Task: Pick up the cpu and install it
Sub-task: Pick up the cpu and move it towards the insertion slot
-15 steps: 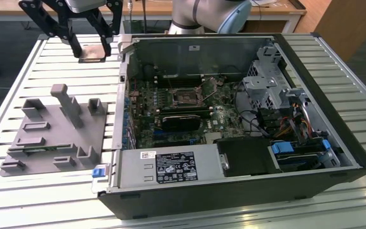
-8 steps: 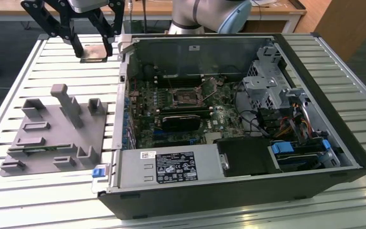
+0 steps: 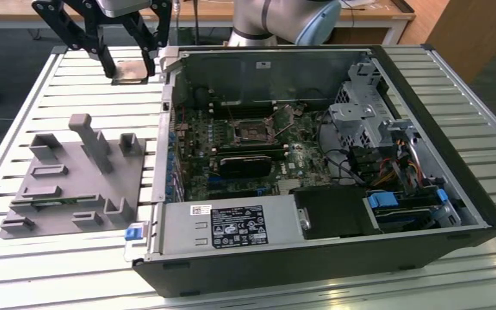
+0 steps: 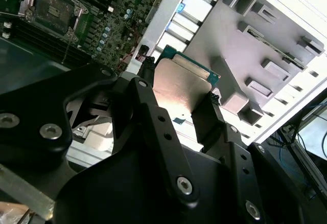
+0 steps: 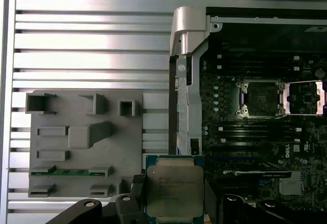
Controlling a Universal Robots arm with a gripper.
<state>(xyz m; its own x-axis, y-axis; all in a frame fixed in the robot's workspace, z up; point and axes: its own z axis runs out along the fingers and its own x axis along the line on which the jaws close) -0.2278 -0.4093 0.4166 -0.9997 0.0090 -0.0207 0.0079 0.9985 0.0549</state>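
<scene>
My gripper [image 3: 134, 71] hangs above the slatted table, off the far corner of the open computer case on the exterior view's left. It is shut on the cpu [image 3: 132, 68], a flat square chip with a silver-grey metal top, held by two opposite edges. Both wrist views show the cpu [image 5: 174, 191] [image 4: 181, 88] between the black fingers [image 4: 148, 96]. The motherboard's cpu socket [image 3: 252, 132] [image 5: 260, 98] lies uncovered, its retaining frame swung aside. The chip is well clear of the socket, outside the case wall [image 5: 186, 81].
A grey plastic fixture [image 3: 72, 187] [image 5: 84, 142] with raised blocks and slots lies on the table beside the case. Inside the case are a black module [image 3: 243, 165], drive cages [image 3: 364, 97], cables and a power supply [image 3: 230, 226]. A wooden desk stands behind.
</scene>
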